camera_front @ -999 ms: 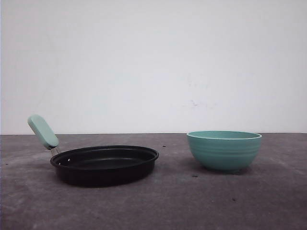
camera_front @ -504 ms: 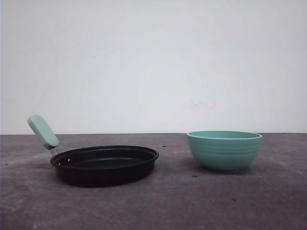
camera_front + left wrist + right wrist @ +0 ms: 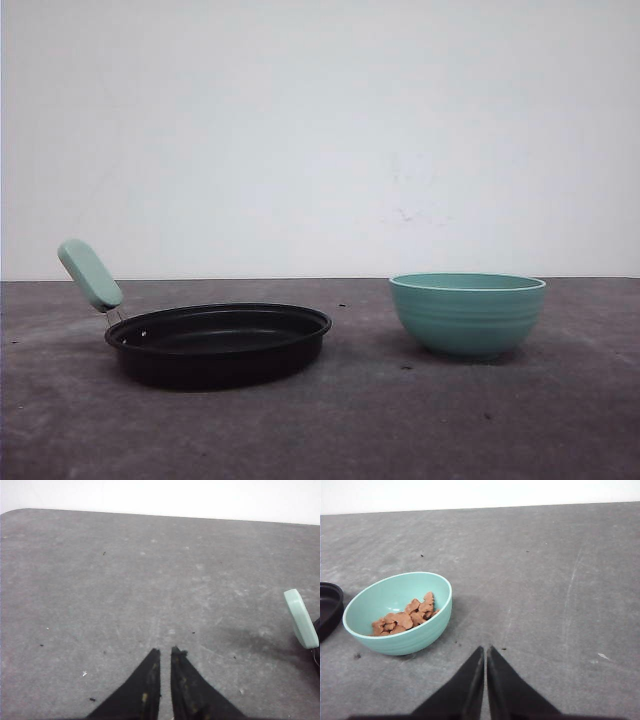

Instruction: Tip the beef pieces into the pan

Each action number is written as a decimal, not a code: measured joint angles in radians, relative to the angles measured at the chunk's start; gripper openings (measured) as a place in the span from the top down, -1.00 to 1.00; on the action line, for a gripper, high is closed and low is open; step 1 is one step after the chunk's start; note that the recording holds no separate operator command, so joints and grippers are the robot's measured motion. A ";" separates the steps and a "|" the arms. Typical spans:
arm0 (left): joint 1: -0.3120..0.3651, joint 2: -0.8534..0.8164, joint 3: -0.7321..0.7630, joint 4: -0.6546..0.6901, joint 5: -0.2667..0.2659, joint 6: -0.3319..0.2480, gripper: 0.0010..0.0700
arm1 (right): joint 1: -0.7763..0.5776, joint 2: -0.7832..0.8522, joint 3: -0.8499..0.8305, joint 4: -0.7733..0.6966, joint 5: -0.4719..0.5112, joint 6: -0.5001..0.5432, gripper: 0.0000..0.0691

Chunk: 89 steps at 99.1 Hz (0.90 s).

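Teal bowl (image 3: 397, 614): sat on grey table (image 3: 400, 420), right of pan, holding the beef pieces (image 3: 405, 617) in a thin heap.
Pan (image 3: 218, 343): black, apart from bowl, nothing visible inside; mint handle (image 3: 301, 618) near left arm.
Change: none across 3 front frames; nothing moved.
Left gripper (image 3: 164, 652): tips almost together, holding nothing.
Right gripper (image 3: 485, 650): pressed together, holding nothing, near bowl.
Meaning: pour not begun; bowl must be grasped first.

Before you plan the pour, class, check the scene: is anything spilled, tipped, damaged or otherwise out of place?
Nothing stands out. The bowl sits upright with the beef pieces inside it, the pan rests level and apart from it, and only tiny dark specks mark the table.
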 joint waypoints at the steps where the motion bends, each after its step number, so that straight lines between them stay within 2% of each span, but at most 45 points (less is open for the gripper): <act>1: 0.000 0.000 0.000 0.000 0.000 0.000 0.99 | 0.000 0.000 0.000 0.000 0.000 0.000 0.97; 21: 0.000 0.000 0.000 0.000 0.000 0.000 0.99 | 0.000 0.000 0.000 0.008 0.001 0.000 0.97; 35: 0.000 0.000 0.000 0.000 0.000 0.000 0.99 | 0.000 0.000 0.000 -0.010 0.053 0.000 0.97; 68: 0.000 0.000 -0.001 0.005 0.000 0.000 0.99 | 0.000 0.014 0.000 -0.032 0.101 0.000 0.97; 84: 0.000 0.000 -0.006 0.021 0.000 -0.002 0.99 | 0.000 0.014 -0.001 0.046 0.101 0.000 0.97; 89: 0.000 0.000 -0.006 0.022 0.000 -0.020 0.99 | 0.000 0.014 -0.001 0.082 0.101 0.000 0.97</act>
